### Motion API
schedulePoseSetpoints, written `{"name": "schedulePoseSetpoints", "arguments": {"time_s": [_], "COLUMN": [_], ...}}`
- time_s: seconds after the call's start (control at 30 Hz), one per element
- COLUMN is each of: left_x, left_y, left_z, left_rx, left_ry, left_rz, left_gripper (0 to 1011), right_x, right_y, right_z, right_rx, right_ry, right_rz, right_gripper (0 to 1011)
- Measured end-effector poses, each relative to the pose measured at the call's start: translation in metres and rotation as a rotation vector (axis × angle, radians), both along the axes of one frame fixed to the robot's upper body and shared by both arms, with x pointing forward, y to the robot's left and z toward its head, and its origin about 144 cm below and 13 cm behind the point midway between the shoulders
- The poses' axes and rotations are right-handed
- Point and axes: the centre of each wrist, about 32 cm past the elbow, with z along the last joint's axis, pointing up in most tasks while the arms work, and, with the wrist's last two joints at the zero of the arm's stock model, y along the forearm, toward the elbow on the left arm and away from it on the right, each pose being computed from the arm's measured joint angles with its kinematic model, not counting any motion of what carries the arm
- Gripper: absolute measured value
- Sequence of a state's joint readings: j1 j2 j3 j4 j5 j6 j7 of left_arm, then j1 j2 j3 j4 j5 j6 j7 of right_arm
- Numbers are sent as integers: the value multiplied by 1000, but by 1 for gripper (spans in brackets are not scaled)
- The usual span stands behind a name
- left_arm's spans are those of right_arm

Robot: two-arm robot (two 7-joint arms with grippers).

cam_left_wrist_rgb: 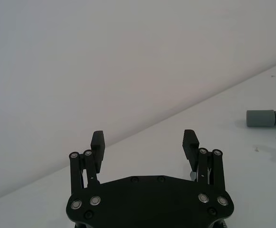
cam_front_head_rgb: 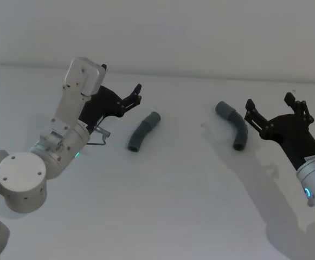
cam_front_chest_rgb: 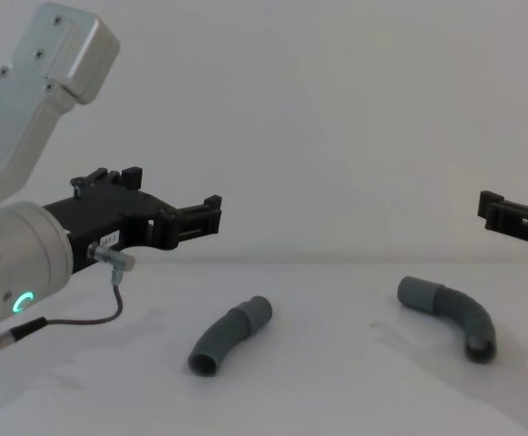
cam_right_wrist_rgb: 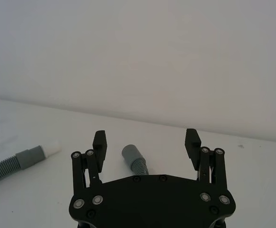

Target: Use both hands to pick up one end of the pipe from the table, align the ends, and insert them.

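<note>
While both pipe pieces lie loose on the white table (cam_front_head_rgb: 162,216), we find neither one held. We take the left pipe piece (cam_front_head_rgb: 143,131) as our landmark: the right pipe piece (cam_front_head_rgb: 234,125) lies well apart from it, on the robot's right. The left gripper (cam_front_head_rgb: 136,93) hovers near the left pipe piece, on its outer side and above it, jaws spread wide around nothing. The right gripper (cam_front_head_rgb: 269,100) hangs farther from the left pipe piece than the right pipe piece does, raised off the table, likewise wide open and empty. We judge three risks ahead. A round, curved piece may roll or swivel if one finger touches before the other. A grasp on the flexible ribbed middle may let the end droop and spoil the alignment. A small tilt between the two bent pieces could jam the tip against the socket's rim instead of seating it. Both pieces are short bent hoses, dark grey, with a ribbed middle (cam_right_wrist_rgb: 0,170) and smooth, lighter-grey cylindrical ends. From the right wrist, the piece we take for the left pipe piece shows a grey cuff (cam_right_wrist_rgb: 29,156) with a narrower white tip (cam_right_wrist_rgb: 52,148) sticking out; the nearer socket cuff (cam_right_wrist_rgb: 130,154), on the right pipe piece, looks plain, with no tip. The table is flat and matte; the grippers' slim fingers look like hard black plastic
</note>
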State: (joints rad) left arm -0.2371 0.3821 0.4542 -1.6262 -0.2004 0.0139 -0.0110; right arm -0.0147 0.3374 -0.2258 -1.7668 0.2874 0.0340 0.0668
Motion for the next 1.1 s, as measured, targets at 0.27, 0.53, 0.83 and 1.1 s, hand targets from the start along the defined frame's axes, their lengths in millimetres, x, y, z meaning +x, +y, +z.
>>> {"name": "schedulePoseSetpoints", "arguments": {"time_s": [0.27, 0.53, 0.83, 1.1], "left_x": [0, 0, 0, 0], "left_y": [0, 0, 0, 0], "left_z": [0, 0, 0, 0], "left_rx": [0, 0, 0, 0], "left_ry": [0, 0, 0, 0], "left_rz": [0, 0, 0, 0], "left_gripper": [1001, 1001, 1001, 1001], "right_x": [0, 0, 0, 0], "right_y": [0, 0, 0, 0], "right_z": [0, 0, 0, 0], "right_rx": [0, 0, 0, 0], "right_ry": [0, 0, 0, 0], "right_rz": [0, 0, 0, 0], "right_gripper": [1000, 1000, 1000, 1000]}}
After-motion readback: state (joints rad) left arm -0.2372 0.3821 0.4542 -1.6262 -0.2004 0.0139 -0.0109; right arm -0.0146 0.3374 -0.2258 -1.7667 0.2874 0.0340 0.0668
